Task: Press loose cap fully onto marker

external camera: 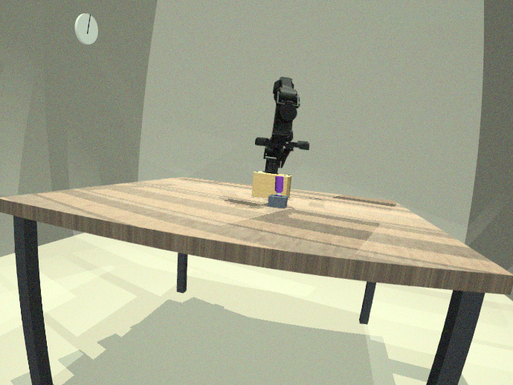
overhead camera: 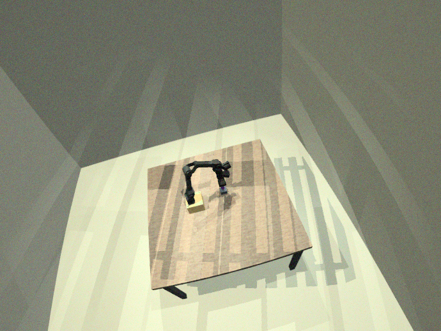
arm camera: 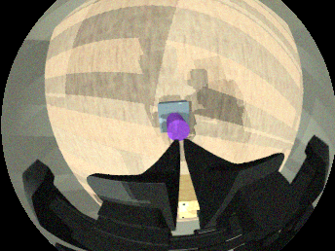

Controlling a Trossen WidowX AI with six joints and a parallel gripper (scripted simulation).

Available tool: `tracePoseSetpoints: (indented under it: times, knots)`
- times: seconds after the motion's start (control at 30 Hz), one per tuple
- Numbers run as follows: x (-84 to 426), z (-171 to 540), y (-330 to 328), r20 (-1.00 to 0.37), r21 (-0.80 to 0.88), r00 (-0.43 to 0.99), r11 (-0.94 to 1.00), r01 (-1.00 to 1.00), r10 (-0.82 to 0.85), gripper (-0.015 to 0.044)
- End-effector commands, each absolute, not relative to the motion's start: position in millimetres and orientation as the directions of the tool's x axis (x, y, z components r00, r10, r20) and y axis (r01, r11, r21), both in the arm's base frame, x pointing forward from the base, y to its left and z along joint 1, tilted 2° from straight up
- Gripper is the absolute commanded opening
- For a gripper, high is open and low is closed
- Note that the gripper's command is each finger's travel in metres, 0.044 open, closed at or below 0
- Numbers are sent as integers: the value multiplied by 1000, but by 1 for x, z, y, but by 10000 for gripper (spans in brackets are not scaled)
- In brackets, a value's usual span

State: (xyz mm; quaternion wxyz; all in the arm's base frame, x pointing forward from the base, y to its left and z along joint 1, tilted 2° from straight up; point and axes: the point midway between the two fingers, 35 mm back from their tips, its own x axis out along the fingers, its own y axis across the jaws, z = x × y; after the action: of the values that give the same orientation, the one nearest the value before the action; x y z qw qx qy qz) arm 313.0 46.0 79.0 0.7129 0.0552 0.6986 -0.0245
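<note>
Wrist view looks straight down on the purple cap (arm camera: 177, 127), which sits on the marker standing upright in the grey-blue holder block (arm camera: 166, 112). The gripper (arm camera: 179, 145) has its two dark fingers drawn together to a narrow point just above the cap — closed, with nothing between them. Exterior view shows the cap (external camera: 279, 185) upright above the holder block (external camera: 277, 201) on the wooden table (external camera: 165, 215), with the gripper (external camera: 278, 166) raised clear above it and not touching. Behind them the arm's tan base block (external camera: 262, 184) rests on the table. Top view gives the arm (overhead camera: 204, 165) arched from its base block (overhead camera: 196, 206) over to the holder block (overhead camera: 223, 191) — cap and marker too small there to tell apart.
</note>
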Motion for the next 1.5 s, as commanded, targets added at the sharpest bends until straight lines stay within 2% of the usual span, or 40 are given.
tracePoseSetpoints:
  times: [0.0, 1.47]
  knots:
    - [313, 79, 46, -999, 46, 23, 992, 119, 43, 0]
    - [316, 44, 48, -998, 48, 35, 992, 113, 44, 0]
